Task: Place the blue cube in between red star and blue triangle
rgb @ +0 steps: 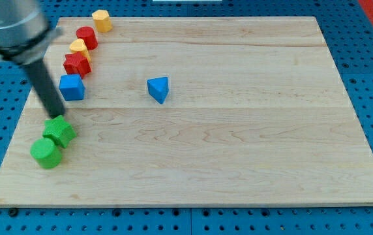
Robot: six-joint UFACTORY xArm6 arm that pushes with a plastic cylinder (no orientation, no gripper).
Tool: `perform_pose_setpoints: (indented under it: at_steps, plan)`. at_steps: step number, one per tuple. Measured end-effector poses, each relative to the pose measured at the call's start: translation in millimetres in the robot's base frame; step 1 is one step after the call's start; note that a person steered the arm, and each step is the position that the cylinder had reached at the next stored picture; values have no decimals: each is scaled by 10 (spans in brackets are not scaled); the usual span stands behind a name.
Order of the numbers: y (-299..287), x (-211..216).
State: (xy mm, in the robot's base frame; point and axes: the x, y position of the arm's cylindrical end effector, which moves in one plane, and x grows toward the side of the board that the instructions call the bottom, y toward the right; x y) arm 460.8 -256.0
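My tip [57, 115], a plain dark rod with no claw, sits near-left of the smooth blue cube [72, 87], which rests just below the red star [77, 64], left of the blue triangle [158, 89] on pale grained wood.

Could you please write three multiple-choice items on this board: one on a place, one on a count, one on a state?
1. Where is my tip?
A. just above the green star
B. beside the blue triangle
C. at the board's right edge

2. How many green blocks are there?
A. one
B. two
C. three

3. The blue cube is:
A. stacked on the triangle
B. off the board
C. just below the red star

Answers: 1 A, the rod ends at the green star's top edge. 2 B, star and green cylinder. 3 C, it sits right under the red star.
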Motion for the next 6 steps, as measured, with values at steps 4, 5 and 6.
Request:
perform_pose_setpoints:
  at_steps: [4,5,6]
  plan:
    - [991,-316]
    - [752,-515]
    - [554,-793]
